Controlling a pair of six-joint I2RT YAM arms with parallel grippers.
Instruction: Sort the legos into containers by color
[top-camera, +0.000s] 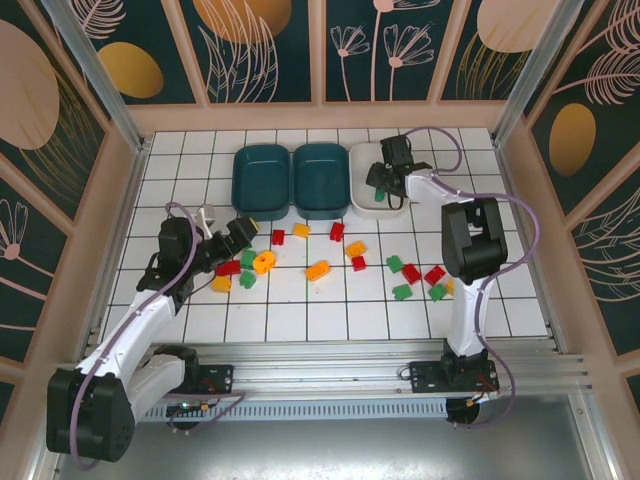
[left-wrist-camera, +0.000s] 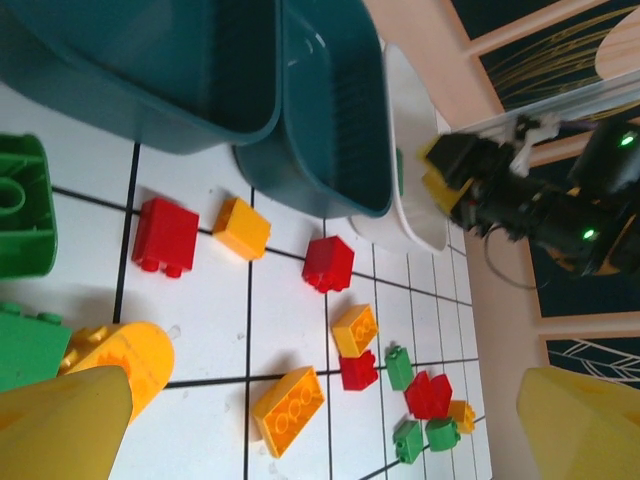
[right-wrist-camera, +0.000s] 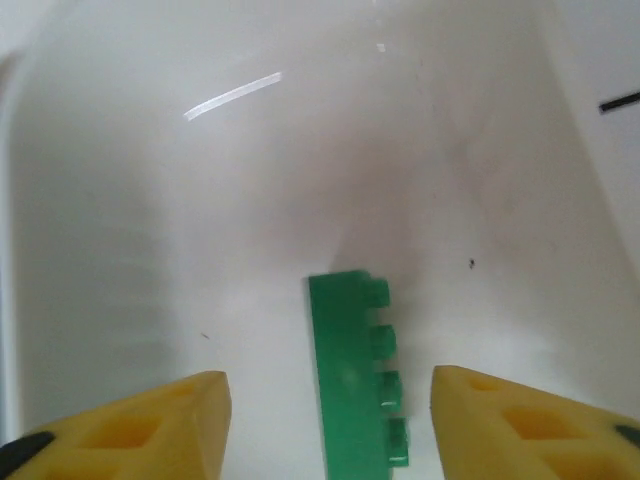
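Observation:
My right gripper (top-camera: 384, 181) hangs over the white tray (top-camera: 360, 170), open. In the right wrist view a long green lego (right-wrist-camera: 352, 375) sits in the white tray (right-wrist-camera: 300, 150) between the yellow fingertips (right-wrist-camera: 150, 425), with a gap on each side. My left gripper (top-camera: 240, 232) is open above the floor beside a cluster of red, green and orange legos (top-camera: 250, 265). In the left wrist view an orange lego (left-wrist-camera: 290, 405) lies between its wide-spread fingers (left-wrist-camera: 60, 425). More legos (top-camera: 410, 275) are scattered across the tiles. Two teal trays (top-camera: 262, 180) (top-camera: 322, 180) stand left of the white one.
The tiled floor is boxed in by wooden walls and metal posts (top-camera: 520, 100). Cables loop from both arms. In the left wrist view the teal trays (left-wrist-camera: 330, 110) and white tray (left-wrist-camera: 415, 150) line the top, with the right gripper (left-wrist-camera: 470, 180) over the white one.

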